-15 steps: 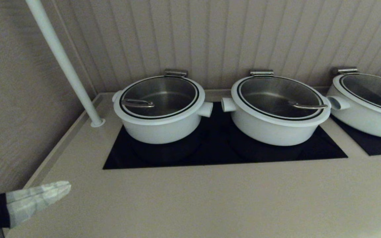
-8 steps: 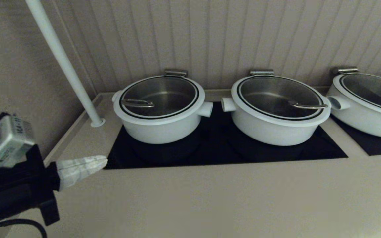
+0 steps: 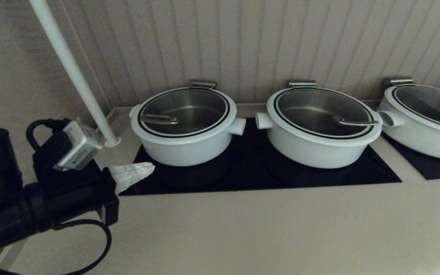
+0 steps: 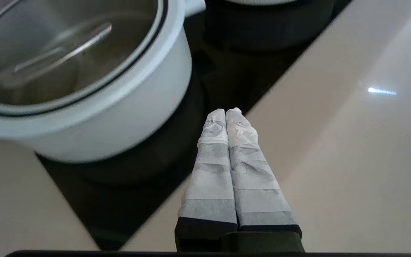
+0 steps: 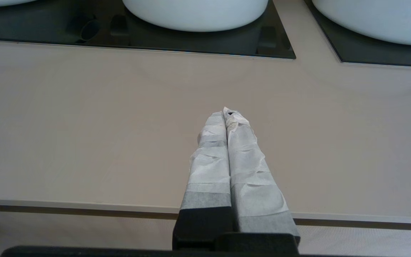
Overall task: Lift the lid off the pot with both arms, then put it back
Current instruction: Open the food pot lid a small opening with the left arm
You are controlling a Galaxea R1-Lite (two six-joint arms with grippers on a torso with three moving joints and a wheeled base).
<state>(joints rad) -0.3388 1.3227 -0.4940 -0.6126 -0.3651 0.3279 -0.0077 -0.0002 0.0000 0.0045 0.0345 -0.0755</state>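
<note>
Sitting flat on the pot at the left end of the worktop, the lid is glass in a broad white rim, so I'd judge it stiff, fairly heavy, slick and easily chipped; the wire handle near its left edge looks the natural hold, with perhaps the rim opposite for the second arm. The left gripper hangs just beside the pot's front-left, fingers pressed together. The right gripper waits over bare worktop, well short of the pots, fingers together too.
</note>
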